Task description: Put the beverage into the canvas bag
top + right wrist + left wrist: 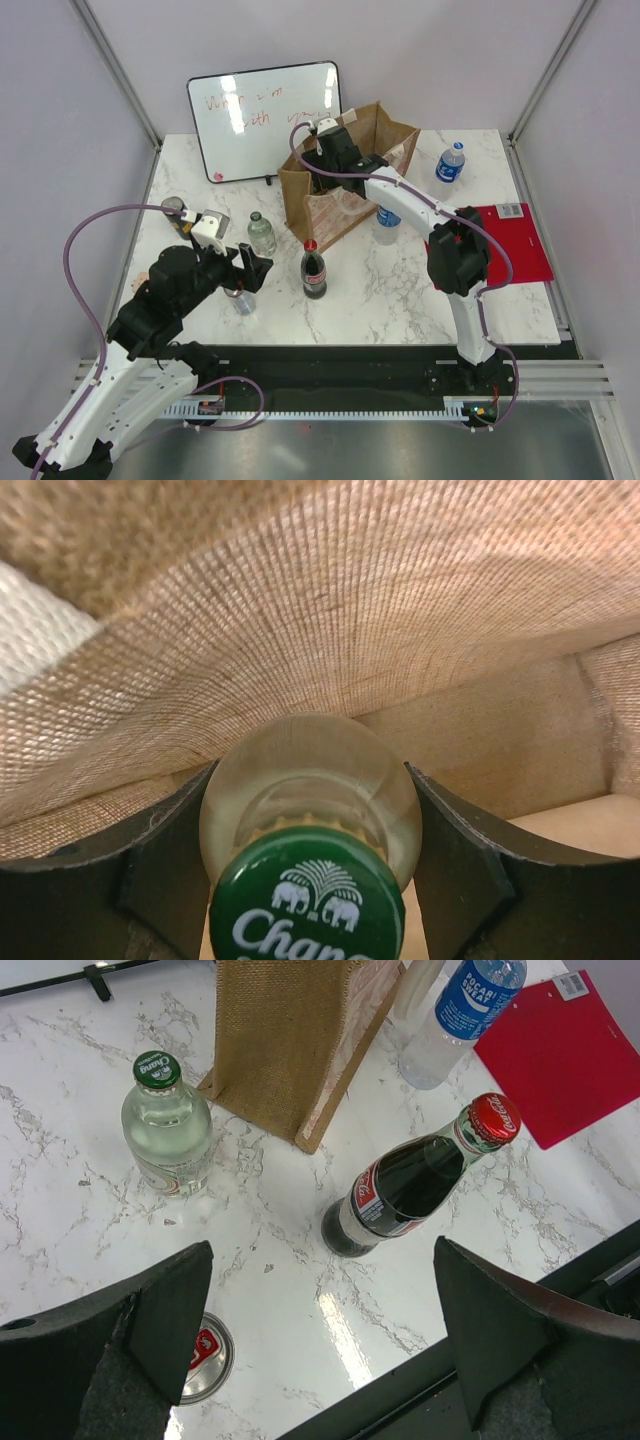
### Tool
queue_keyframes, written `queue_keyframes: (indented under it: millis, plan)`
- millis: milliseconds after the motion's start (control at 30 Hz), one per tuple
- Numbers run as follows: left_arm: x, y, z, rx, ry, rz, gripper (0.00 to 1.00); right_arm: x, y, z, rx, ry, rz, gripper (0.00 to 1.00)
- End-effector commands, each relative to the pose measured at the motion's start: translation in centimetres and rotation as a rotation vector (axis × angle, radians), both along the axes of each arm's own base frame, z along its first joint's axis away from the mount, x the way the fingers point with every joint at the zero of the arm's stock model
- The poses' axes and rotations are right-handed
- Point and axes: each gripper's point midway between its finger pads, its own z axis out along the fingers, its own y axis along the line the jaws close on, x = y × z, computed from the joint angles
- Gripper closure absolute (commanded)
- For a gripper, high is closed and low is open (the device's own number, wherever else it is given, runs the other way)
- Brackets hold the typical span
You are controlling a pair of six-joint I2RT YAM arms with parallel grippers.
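Note:
The tan canvas bag (312,205) stands at mid-table; it also shows in the left wrist view (290,1040). My right gripper (335,150) reaches down into its open top. In the right wrist view the right gripper (310,820) is shut on a clear glass bottle with a green Chang cap (308,905), with the bag's woven walls (330,600) all around. My left gripper (250,270) is open and empty above the table's front left, also in the left wrist view (320,1340).
A second green-capped bottle (261,233) (168,1130) and a cola bottle (313,270) (410,1185) stand in front of the bag. A can (205,1355) sits under my left finger. Blue-label bottles (451,162) (460,1010), red folder (515,245), whiteboard (265,120).

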Motion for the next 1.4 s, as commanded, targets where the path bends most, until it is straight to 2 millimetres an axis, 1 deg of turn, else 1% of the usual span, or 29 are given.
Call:
queue_keyframes:
  millis: [0,67,167,233,300,333,400,533,567,600,633,667,833,900,933,1033,1167,1367]
  plan:
    - [0.6,0.0,0.4,0.021,-0.045,-0.007,0.02,2.5,1.8,5.9,0.164,-0.176,-0.007,1.00]
    - [0.6,-0.1,0.4,0.020,-0.046,-0.007,0.02,2.6,1.7,5.1,0.161,-0.166,-0.014,1.00]
    - [0.6,-0.1,0.5,0.019,-0.047,-0.007,0.02,2.8,1.4,3.0,0.152,-0.129,-0.028,1.00]
    - [0.6,0.0,0.4,0.021,-0.045,-0.007,0.02,2.9,1.6,1.7,0.153,-0.105,-0.019,1.00]
    - [0.6,-0.1,0.4,0.020,-0.046,-0.007,0.02,3.0,1.6,0.9,0.152,-0.090,-0.024,0.99]
    - [0.6,-0.1,0.5,0.020,-0.046,-0.007,0.02,3.0,1.6,0.2,0.147,-0.079,-0.027,0.99]
    - [0.6,-0.1,0.5,0.020,-0.046,-0.008,0.02,3.0,1.6,-0.3,0.142,-0.073,-0.025,0.97]
    - [0.6,-0.1,0.4,0.020,-0.044,-0.010,0.02,2.8,1.5,-1.8,0.120,-0.050,-0.029,0.90]
    - [0.6,-0.1,0.4,0.022,-0.045,-0.010,0.02,2.8,1.3,-2.1,0.115,-0.045,-0.032,0.85]
    - [0.6,-0.1,0.4,0.021,-0.043,-0.010,0.02,2.7,1.4,-2.3,0.114,-0.042,-0.031,0.82]
    - [0.6,-0.1,0.4,0.022,-0.044,-0.010,0.02,2.8,1.1,-2.4,0.111,-0.041,-0.037,0.75]
    - [0.6,-0.1,0.3,0.023,-0.043,-0.010,0.02,2.8,1.2,-2.6,0.109,-0.040,-0.034,0.72]
    - [0.6,-0.2,0.3,0.024,-0.041,-0.012,0.02,2.7,1.3,-2.4,0.115,-0.038,-0.034,0.57]
    - [0.6,-0.2,0.3,0.024,-0.041,-0.012,0.02,2.7,1.3,-2.3,0.119,-0.038,-0.037,0.52]
    - [0.6,-0.2,0.3,0.024,-0.040,-0.012,0.02,2.7,1.2,-2.1,0.122,-0.039,-0.042,0.46]
    - [0.6,-0.1,0.3,0.023,-0.043,-0.010,0.02,2.5,1.2,-1.7,0.127,-0.037,-0.046,0.40]
    - [0.6,-0.1,0.3,0.023,-0.043,-0.010,0.02,2.3,0.9,-1.1,0.129,-0.033,-0.056,0.36]
    - [0.6,-0.1,0.4,0.022,-0.044,-0.010,0.02,1.9,0.8,0.7,0.147,-0.041,-0.056,0.29]
